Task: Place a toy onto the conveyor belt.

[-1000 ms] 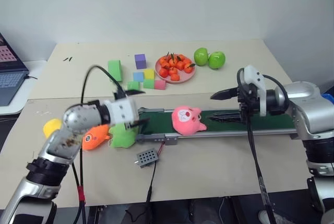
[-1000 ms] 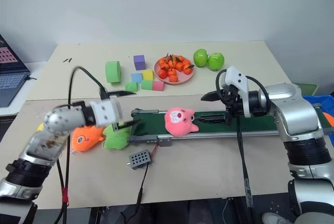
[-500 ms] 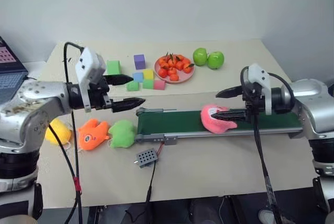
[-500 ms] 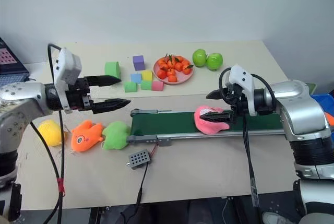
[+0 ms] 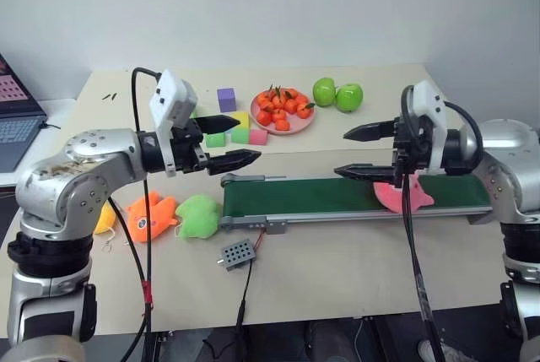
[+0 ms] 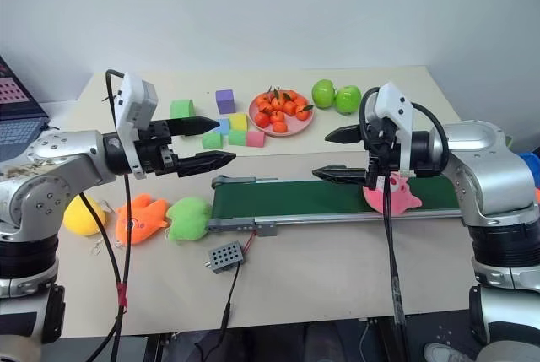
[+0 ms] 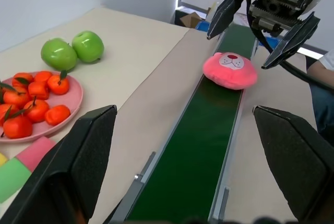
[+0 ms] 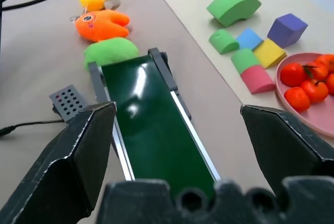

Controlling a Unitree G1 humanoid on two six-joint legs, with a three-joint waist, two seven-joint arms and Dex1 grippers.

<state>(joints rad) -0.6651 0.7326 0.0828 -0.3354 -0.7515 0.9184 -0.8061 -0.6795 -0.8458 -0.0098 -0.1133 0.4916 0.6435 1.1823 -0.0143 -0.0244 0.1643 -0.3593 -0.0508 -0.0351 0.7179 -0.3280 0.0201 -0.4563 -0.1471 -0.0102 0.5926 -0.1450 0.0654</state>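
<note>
1. Left gripper hangs wide open and empty above the conveyor belt at its left end.
2. Right gripper gapes wide, empty.
3. Toy lies on the belt's right end: soft, light, squashy, likely best pinched across its plump middle.

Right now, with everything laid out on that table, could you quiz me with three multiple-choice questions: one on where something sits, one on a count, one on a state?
1. Where is the pink toy?
A. on the conveyor belt
B. on the fruit plate
C. beside the laptop

2. How many green apples stand on the table?
A. one
B. two
C. four

3. How is the right gripper?
A. shut on the toy
B. shut on nothing
C. open

Answers: 1 A, it lies on the green belt's right part; 2 B, a pair stands beside the plate; 3 C, its fingers are spread, gripping nothing.
</note>
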